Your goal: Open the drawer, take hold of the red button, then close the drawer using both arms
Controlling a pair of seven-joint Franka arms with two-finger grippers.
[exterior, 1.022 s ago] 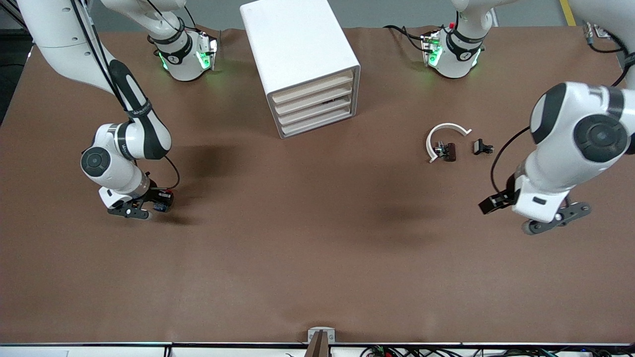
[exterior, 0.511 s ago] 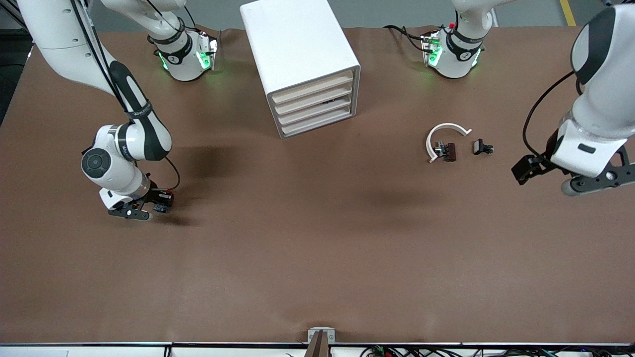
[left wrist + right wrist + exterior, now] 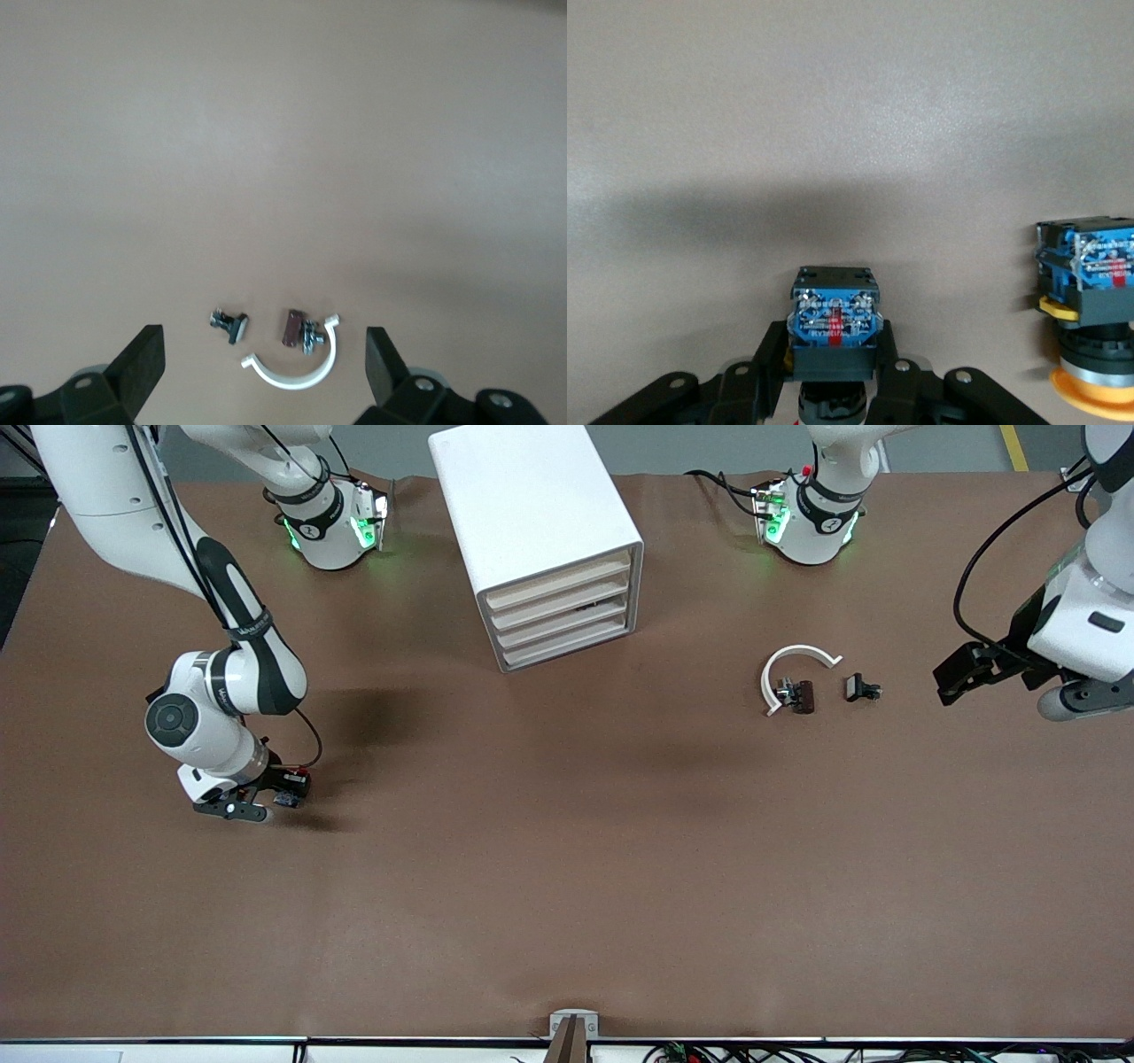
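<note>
My right gripper point(image 3: 266, 793) is shut on the button point(image 3: 291, 784), low over the table toward the right arm's end. In the right wrist view the fingers point(image 3: 888, 341) clamp its black-and-blue body point(image 3: 833, 310); its cap is mostly hidden. My left gripper point(image 3: 1076, 700) is open and empty, up over the left arm's end of the table. Its wrist view point(image 3: 264, 350) shows small parts on the table far below. The white drawer cabinet point(image 3: 540, 514) stands between the arm bases, and its stacked drawers point(image 3: 563, 611) look shut.
A like button with a yellow-orange cap point(image 3: 1090, 310) stands beside the held one. A white C-shaped ring point(image 3: 793, 669), a brown part point(image 3: 802, 695) and a black part point(image 3: 861, 687) lie toward the left arm's end; they also show in the left wrist view point(image 3: 297, 372).
The left arm has swung up and away from the front camera, toward the table's edge at its own end. The right gripper has stayed almost still with the button.
</note>
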